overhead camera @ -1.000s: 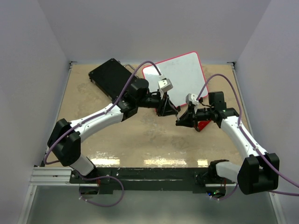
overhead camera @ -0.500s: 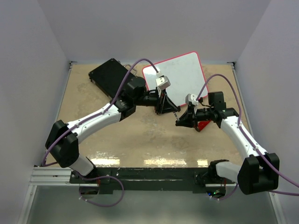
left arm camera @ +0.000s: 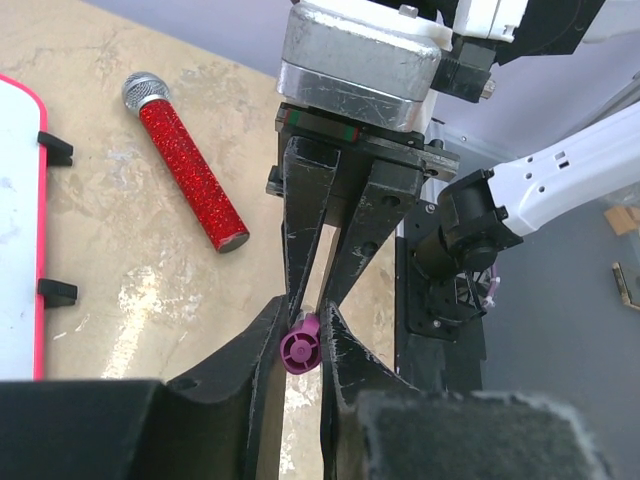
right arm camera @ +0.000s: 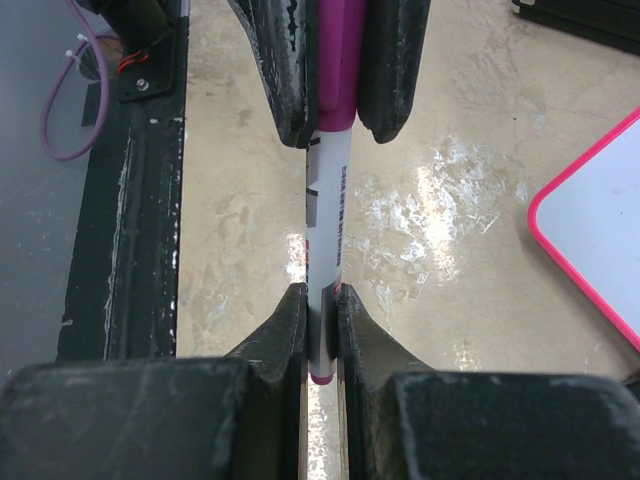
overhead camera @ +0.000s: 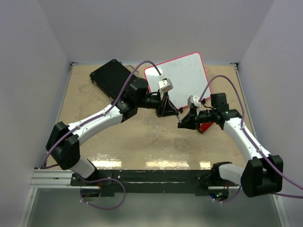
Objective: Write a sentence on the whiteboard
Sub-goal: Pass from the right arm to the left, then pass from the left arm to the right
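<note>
Left gripper [overhead camera: 176,112]: jaws nearly together, clamped on the magenta cap end of the marker [right arm camera: 324,230]. Right gripper [overhead camera: 181,125]: jaws nearly together on the marker's white barrel, near its other end. Both grippers meet tip to tip above mid-surface [overhead camera: 142,137], marker bridging them.

Whiteboard [overhead camera: 184,75]: back centre of the surface, tilted, beyond the grippers, just beside the black case [overhead camera: 110,78]. Its face reads plain white. The left wrist and a cable cover its near edge.

Top view: marker barely made out between the fingers. Left wrist view: only the cap shows, end-on. Red glitter microphone [left arm camera: 186,165] lies on the surface, mostly hidden under the right arm from above.

Count: 2 grippers, 1 marker, 1 whiteboard, 1 case, 1 microphone.
</note>
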Robot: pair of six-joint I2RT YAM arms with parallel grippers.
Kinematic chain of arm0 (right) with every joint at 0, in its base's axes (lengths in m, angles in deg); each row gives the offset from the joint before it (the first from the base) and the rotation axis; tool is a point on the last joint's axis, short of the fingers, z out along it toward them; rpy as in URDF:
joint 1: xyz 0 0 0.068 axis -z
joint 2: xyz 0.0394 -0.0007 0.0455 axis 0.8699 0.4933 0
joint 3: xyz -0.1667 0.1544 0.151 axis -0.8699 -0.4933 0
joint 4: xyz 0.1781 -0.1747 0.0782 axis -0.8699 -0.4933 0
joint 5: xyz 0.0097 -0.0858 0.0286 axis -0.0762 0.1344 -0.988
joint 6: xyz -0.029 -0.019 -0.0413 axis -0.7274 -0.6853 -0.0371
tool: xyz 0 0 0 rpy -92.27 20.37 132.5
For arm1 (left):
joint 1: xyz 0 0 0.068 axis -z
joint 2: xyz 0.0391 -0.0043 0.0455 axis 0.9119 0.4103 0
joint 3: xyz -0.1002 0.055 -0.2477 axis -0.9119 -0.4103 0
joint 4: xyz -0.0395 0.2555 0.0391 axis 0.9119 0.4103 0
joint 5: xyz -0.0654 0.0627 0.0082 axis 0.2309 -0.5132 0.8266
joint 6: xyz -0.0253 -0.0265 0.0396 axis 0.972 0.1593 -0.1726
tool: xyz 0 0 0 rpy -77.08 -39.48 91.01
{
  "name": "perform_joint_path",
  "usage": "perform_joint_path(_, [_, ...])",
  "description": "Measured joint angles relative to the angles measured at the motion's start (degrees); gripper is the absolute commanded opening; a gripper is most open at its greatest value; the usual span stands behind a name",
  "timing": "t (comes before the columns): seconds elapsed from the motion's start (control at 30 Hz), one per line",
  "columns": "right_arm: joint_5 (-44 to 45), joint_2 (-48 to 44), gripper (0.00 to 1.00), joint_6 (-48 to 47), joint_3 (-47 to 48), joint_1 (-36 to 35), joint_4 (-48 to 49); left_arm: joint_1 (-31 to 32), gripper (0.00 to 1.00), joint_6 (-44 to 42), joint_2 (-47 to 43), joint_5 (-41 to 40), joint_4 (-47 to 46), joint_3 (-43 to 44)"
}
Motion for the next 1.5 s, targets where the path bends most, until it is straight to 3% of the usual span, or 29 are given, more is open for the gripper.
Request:
perform_joint_path(0.13, [-0.04,0.00,0.04,0.02,0.00,0.00,-0.02,-0.02,0.00,0.22,0.00,-0.28,-0.28,0.00])
perform_joint_path(0.2, [-0.17,0.00,0.54,0.04,0.00,0.00,0.11,-0.13,0.00,1.07,-0.02,-0.61,-1.42,-0.39])
perform_joint_path(0.27, [-0.11,0.00,0.66,0.22,0.00,0.00,0.20,-0.42,0.00,3.26,-0.61,-1.40,-4.48,-2.51])
perform_joint_path(0.3, [-0.02,0.00,0.86,0.20,0.00,0.00,0.22,-0.94,0.00,5.22,-1.49,-1.99,-7.13,-4.70])
perform_joint_path(0.37, [-0.07,-0.07,0.97,0.81,0.00,0.00,0.50,-1.88,0.00,8.87,-3.39,-3.26,-12.41,-9.11])
perform_joint_path(0.6, [-1.66,-2.36,0.99,3.74,0.07,0.02,1.95,-3.23,0.00,29.62,-11.89,-13.33,-39.82,-30.75])
perform_joint_path(0.83, [-4.63,1.86,0.97,2.62,11.80,0.02,-5.07,-1.77,0.00,41.13,-15.47,-24.28,-53.57,-38.82])
perform_joint_path(1.07, [-7.76,10.32,0.78,-8.63,22.23,-0.44,-21.22,-0.50,0.00,44.06,-16.61,-28.35,-58.93,-38.82])
perform_joint_path(1.3, [-7.04,9.05,0.46,-4.85,21.57,-4.61,-21.79,0.26,0.00,44.09,-16.61,-30.18,-59.21,-38.82])
perform_joint_path(1.33, [-7.02,8.15,0.35,-3.56,21.18,-5.07,-20.74,0.33,0.00,44.04,-16.61,-30.38,-59.21,-38.82])
perform_joint_path(1.4, [-6.97,6.73,0.21,-1.36,20.61,-5.51,-19.06,0.42,0.00,43.85,-16.61,-30.60,-59.14,-38.82])
perform_joint_path(1.43, [-6.58,6.34,0.09,-0.66,20.52,-5.55,-18.43,0.44,0.00,43.93,-16.61,-30.53,-59.17,-38.82])
perform_joint_path(1.5, [-5.55,6.19,0.00,0.98,20.41,-5.53,-17.27,0.79,0.00,43.87,-16.61,-30.51,-59.43,-38.82])
